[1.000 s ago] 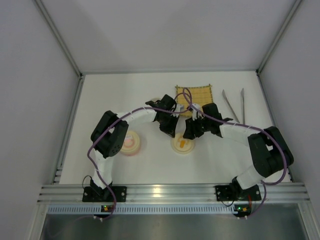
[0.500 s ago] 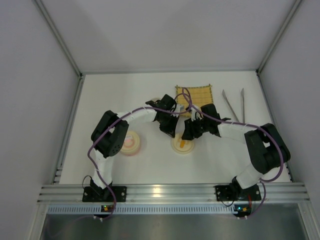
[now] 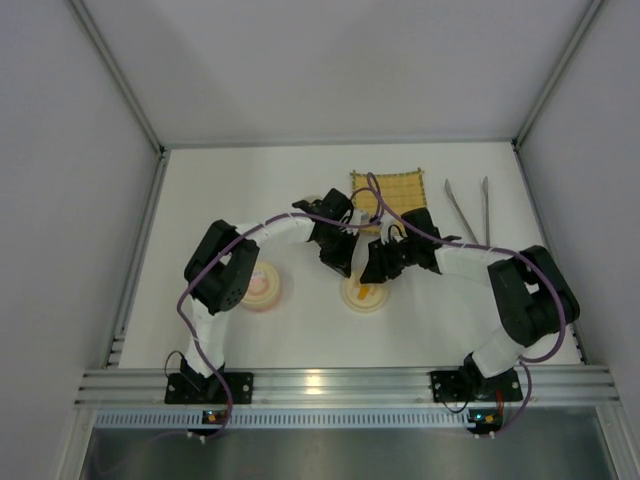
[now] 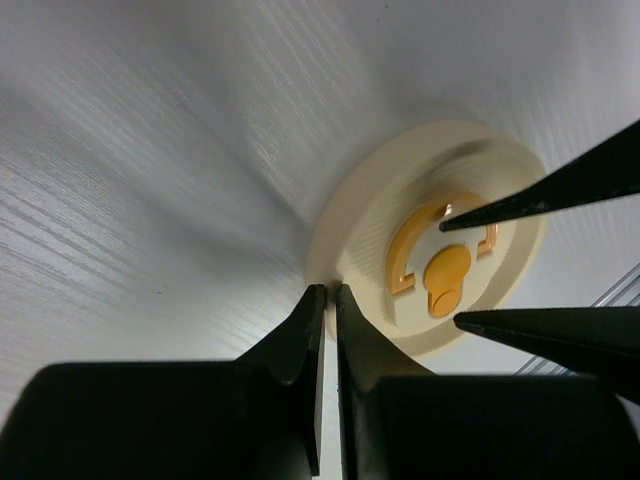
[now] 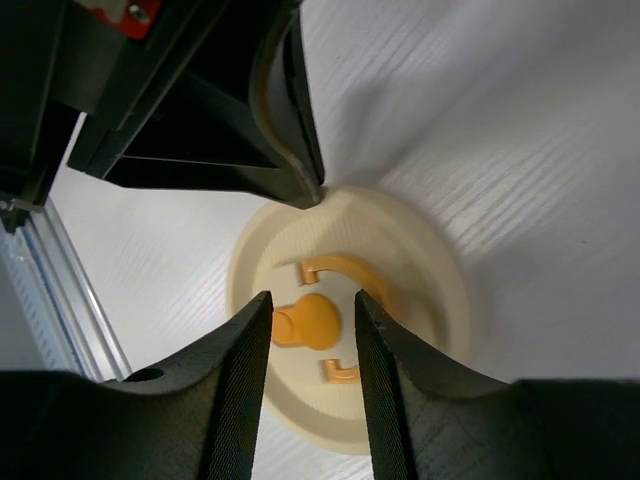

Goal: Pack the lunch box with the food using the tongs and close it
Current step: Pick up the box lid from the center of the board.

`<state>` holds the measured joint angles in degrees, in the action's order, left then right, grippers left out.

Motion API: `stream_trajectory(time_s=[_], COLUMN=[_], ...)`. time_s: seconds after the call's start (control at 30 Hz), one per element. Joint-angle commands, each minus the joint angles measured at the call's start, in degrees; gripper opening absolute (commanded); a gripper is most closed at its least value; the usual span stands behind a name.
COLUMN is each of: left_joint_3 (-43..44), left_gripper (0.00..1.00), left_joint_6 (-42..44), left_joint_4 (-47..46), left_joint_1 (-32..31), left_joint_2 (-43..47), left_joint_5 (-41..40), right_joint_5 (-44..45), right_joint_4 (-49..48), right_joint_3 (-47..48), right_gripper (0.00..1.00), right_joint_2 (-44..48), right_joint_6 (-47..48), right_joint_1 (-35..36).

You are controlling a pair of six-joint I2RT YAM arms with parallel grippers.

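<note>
A round cream lunch box lid [image 3: 365, 294] with an orange knob [image 5: 312, 322] lies at the table's centre. My right gripper [image 5: 312, 300] hangs just above it, open, one finger on each side of the knob; a small gap shows on the right side. My left gripper [image 4: 328, 292] is shut on the far rim of the same lid [image 4: 430, 240]. The right fingers [image 4: 530, 198] cross the left wrist view. The silver tongs [image 3: 467, 210] lie untouched at the back right. The food is hidden.
A yellow woven mat [image 3: 395, 187] lies behind the two grippers, partly covered by the arms. A second round cream lid with a pink mark [image 3: 262, 285] sits to the left beside the left arm. Metal rails run along the near edge [image 3: 340, 382].
My right gripper's jaws have narrowed around the orange knob, and the right wrist has shifted slightly left over the lid. The left gripper has stayed shut at the rim.
</note>
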<state>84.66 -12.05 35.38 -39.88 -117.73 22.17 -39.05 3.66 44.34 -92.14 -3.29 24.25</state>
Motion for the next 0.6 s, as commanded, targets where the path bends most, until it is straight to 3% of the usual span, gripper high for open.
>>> stream_trajectory(time_s=[0.0, 0.27, 0.57], left_joint_3=[-1.34, -1.17, -1.96], left_gripper=[0.0, 0.0, 0.0], left_joint_6=[1.24, 1.24, 1.68], left_joint_4=[4.0, 4.26, 3.91], left_joint_1=[-0.38, -0.29, -0.29], left_joint_2=[-5.31, -5.84, -5.23], left_joint_5=[-5.12, -5.21, -5.65], right_joint_5=[-7.62, -8.6, 8.01], right_joint_4=[1.17, 1.96, 4.59], right_joint_3=[1.19, 1.28, 1.63], right_gripper=[0.38, 0.37, 0.41], right_joint_2=[2.13, 3.89, 8.38], right_joint_6=[1.01, -0.14, 5.57], right_joint_1=[2.03, 1.77, 1.68])
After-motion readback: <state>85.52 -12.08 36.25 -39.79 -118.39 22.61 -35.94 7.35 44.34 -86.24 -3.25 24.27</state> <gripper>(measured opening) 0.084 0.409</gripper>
